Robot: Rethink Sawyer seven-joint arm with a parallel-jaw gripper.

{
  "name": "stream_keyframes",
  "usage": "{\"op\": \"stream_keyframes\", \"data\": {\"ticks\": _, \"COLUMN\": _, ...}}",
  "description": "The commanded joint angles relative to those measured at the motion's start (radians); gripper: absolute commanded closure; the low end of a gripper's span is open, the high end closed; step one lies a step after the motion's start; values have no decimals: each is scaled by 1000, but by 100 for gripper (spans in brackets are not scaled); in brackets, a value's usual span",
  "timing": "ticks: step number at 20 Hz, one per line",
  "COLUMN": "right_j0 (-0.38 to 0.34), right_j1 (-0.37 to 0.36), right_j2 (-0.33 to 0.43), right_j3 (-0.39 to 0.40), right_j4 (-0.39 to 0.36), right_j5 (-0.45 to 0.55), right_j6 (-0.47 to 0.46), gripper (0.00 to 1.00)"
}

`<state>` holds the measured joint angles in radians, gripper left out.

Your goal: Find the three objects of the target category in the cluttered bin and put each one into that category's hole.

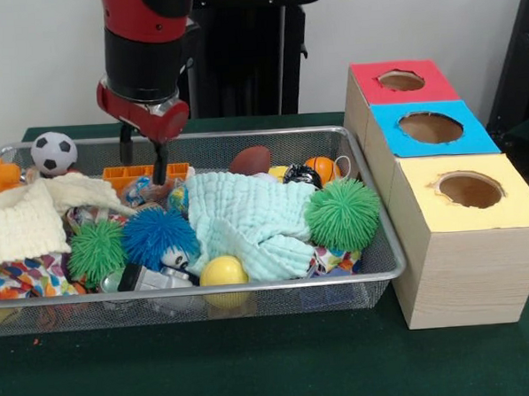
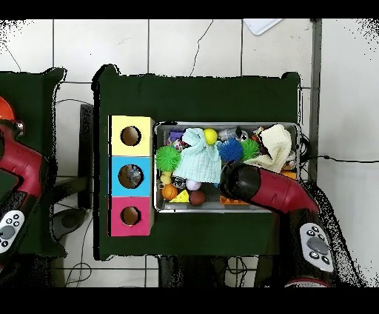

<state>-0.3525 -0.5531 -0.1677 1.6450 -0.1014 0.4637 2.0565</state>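
Observation:
A wire bin [image 1: 243,135] holds mixed toys and cloths. My gripper [image 1: 143,171] hangs open at the bin's back left, its fingertips just above an orange block [image 1: 121,175], holding nothing. Balls lie around: a soccer ball [image 1: 54,152] at the back left, a brown football [image 1: 250,160], an orange basketball [image 1: 320,168] and a yellow ball [image 1: 223,271] at the front. Spiky balls show in blue [image 1: 158,236], small green [image 1: 96,250] and large green [image 1: 342,213]. In the overhead view the arm [image 2: 259,185] covers the gripper.
A pale teal cloth [image 1: 252,221] and a cream cloth [image 1: 35,214] cover part of the pile. A toy car [image 1: 153,276] lies at the front. Right of the bin stand three boxes with round holes: red [image 1: 400,82], blue [image 1: 431,127], yellow [image 1: 470,190].

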Motion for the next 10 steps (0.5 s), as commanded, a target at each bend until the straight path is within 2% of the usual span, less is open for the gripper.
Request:
{"op": "stream_keyframes", "data": {"ticks": 1, "right_j0": -42, "right_j1": 130, "right_j2": 104, "right_j3": -24, "right_j4": 14, "right_j5": -81, "right_j6": 86, "gripper": 0}}
{"op": "stream_keyframes", "data": {"ticks": 3, "right_j0": -41, "right_j1": 150, "right_j2": 102, "right_j3": -33, "right_j4": 14, "right_j5": -90, "right_j6": 91, "gripper": 0}}
{"op": "stream_keyframes", "data": {"ticks": 6, "right_j0": -31, "right_j1": 157, "right_j2": 76, "right_j3": -30, "right_j4": 16, "right_j5": -73, "right_j6": 104, "gripper": 0}}
{"op": "stream_keyframes", "data": {"ticks": 10, "right_j0": -46, "right_j1": 152, "right_j2": 77, "right_j3": -14, "right_j4": 16, "right_j5": -61, "right_j6": 90, "gripper": 0}}
